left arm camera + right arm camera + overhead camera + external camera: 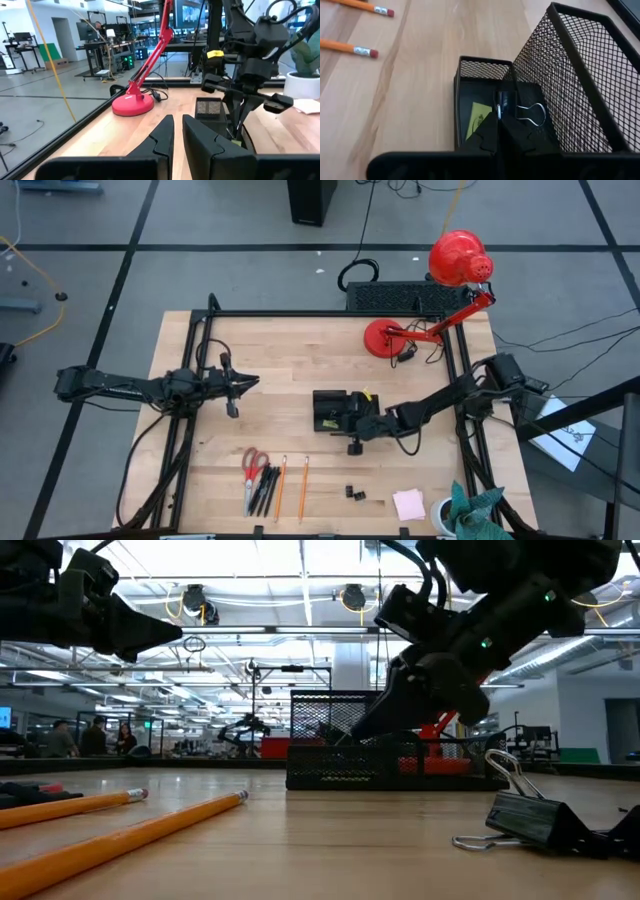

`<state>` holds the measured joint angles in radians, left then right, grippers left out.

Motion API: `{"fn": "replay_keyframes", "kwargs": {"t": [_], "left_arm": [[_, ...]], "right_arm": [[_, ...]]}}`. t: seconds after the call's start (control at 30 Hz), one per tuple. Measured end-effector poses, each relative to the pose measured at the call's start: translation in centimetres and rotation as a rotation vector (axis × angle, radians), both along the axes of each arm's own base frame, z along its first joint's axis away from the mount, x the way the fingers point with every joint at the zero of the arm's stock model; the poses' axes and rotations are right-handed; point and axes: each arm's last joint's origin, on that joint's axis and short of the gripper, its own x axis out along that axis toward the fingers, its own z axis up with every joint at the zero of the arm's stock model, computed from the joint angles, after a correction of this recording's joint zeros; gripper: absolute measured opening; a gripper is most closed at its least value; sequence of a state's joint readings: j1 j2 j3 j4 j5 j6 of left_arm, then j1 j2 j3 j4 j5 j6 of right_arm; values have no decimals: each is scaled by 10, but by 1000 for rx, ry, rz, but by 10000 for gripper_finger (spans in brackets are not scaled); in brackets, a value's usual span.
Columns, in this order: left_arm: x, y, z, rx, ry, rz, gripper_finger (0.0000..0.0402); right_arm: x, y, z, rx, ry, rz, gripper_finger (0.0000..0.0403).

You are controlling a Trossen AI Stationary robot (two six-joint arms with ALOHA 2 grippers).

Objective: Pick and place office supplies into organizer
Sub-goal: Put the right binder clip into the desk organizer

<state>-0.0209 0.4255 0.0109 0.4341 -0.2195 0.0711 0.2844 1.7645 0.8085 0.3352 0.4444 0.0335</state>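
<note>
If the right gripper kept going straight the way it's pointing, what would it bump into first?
Probably the floor of the organizer's low front compartment, below the binder clip held in the right gripper. Its jaws are shut and aim down into that compartment, beside the small yellow piece. Depth is hard to judge.

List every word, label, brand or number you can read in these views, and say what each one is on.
No text can be read in any view.
Yellow piece in the organizer: a dark mark on it, too small to read.
Yellow tag on the right arm: no legible text.
White paper beside the table: dark print, too blurred to read.
Screens in the room behind: blurred, unreadable.
</note>
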Motion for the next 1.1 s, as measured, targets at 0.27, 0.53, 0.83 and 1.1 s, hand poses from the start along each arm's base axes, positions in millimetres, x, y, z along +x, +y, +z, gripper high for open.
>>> {"fn": "replay_keyframes", "kwargs": {"t": [0.27, 0.53, 0.83, 1.1], "left_arm": [[0, 0, -1, 6, 7, 9, 47], [0, 0, -1, -1, 13, 9, 47], [0, 0, -1, 24, 20, 18, 47], [0, 0, 1, -78, -27, 16, 47]], "right_arm": [[1, 0, -3, 57, 0, -18, 37], [0, 0, 0, 84, -14, -32, 110], [-12, 14, 38, 128, -77, 126, 126], [-30, 33, 78, 188, -194, 235, 96]]}}
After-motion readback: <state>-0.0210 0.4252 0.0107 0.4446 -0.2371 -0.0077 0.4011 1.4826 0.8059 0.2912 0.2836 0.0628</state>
